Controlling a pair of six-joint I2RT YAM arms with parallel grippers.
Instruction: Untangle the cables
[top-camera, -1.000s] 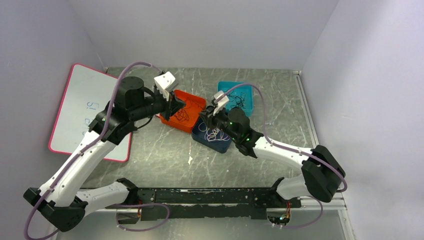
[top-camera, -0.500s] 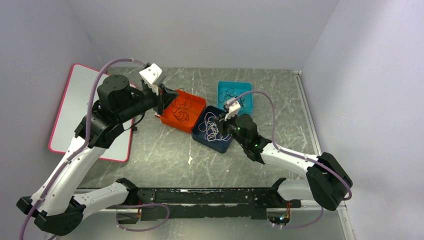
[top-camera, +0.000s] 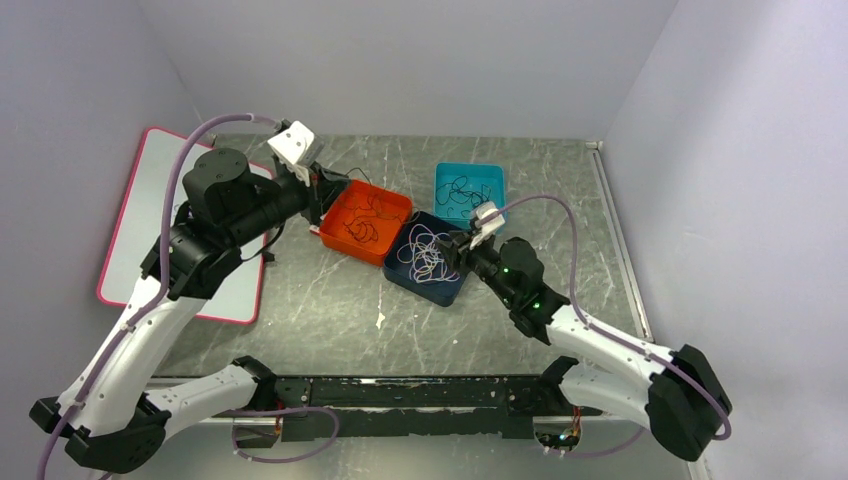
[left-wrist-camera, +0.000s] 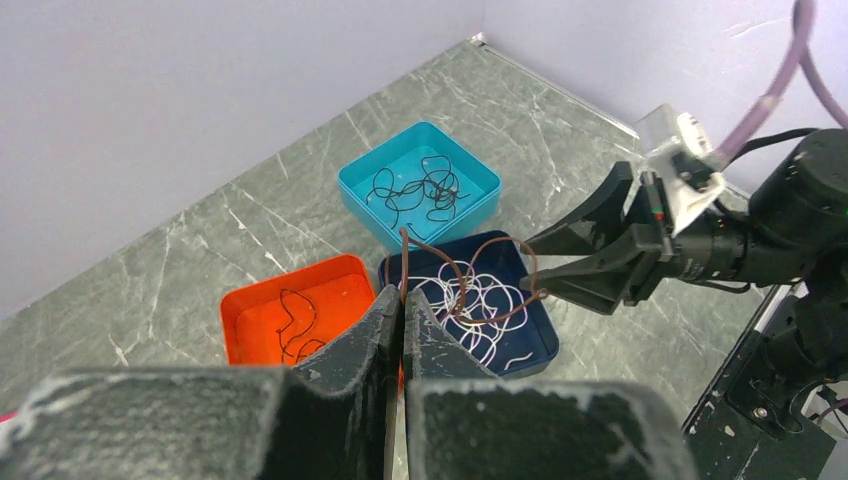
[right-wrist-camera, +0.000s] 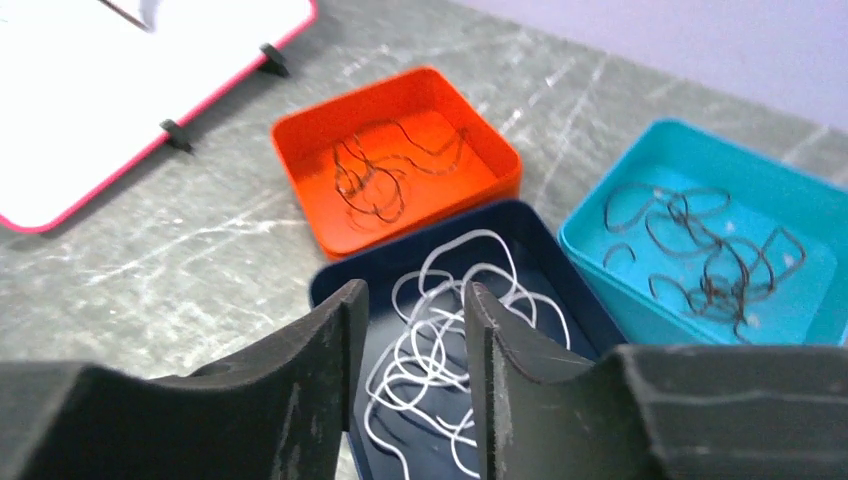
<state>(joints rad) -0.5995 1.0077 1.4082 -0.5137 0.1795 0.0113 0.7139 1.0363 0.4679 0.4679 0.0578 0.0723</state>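
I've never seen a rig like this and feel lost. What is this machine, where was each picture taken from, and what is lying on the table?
It is a robot with a left arm and a right arm, both bolted to a table. Each arm ends in a two-finger gripper. The wide picture looks down from above and behind the arms. The other two come from a small camera on each wrist, so the dark shapes at the bottom are that arm's own fingers.

On the table sit an orange tray, a navy tray and a teal tray, with a whiteboard at the left. The navy tray holds white cables. The other two trays hold dark cables.

The left gripper is pinched shut on a brown cable, which arches over the navy tray. The right gripper is open near that tray. I cannot tell whether it touches the cable.
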